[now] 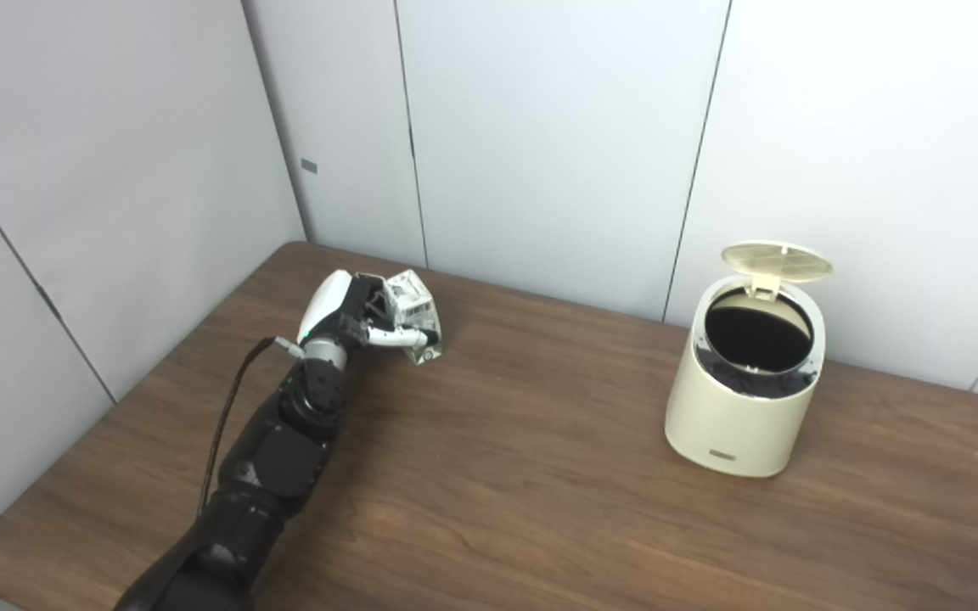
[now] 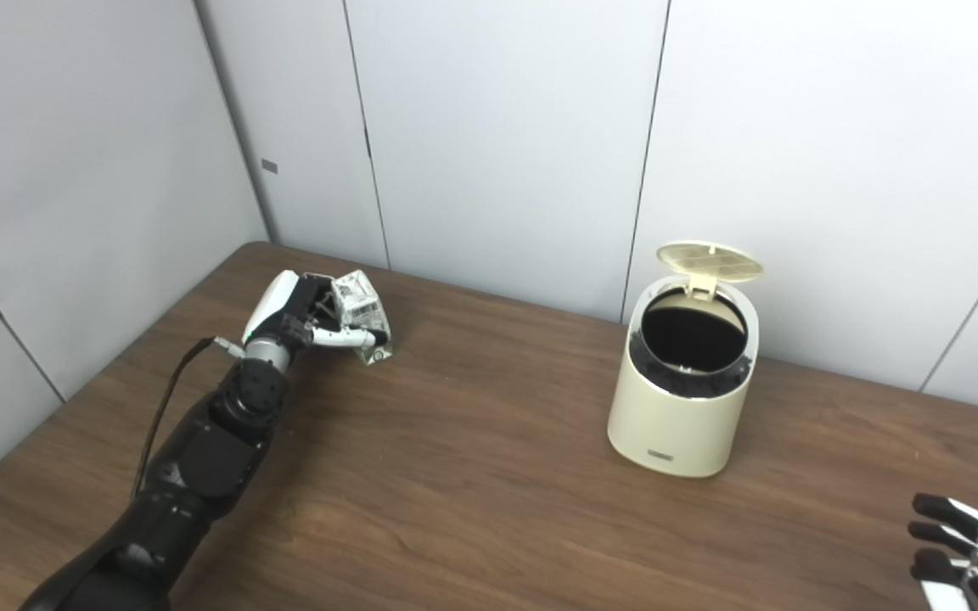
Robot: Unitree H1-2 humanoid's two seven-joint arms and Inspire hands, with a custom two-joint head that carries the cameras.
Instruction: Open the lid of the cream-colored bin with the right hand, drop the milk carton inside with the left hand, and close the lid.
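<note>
The cream-colored bin point(image 1: 739, 416) stands on the right part of the wooden table point(image 1: 497, 475). Its round lid point(image 1: 776, 260) is flipped up at the back, showing the dark inside. Far to its left, my left hand point(image 1: 351, 319) is shut on the small white milk carton point(image 1: 415, 316), which is tilted and sits low over the table near the back left corner. My right hand point(image 2: 960, 547) rests at the lower right edge of the picture, fingers spread, holding nothing, well away from the bin.
Grey wall panels point(image 1: 540, 127) rise right behind the table and along its left side. A black cable point(image 1: 226, 416) runs along my left forearm. Bare wood lies between the carton and the bin.
</note>
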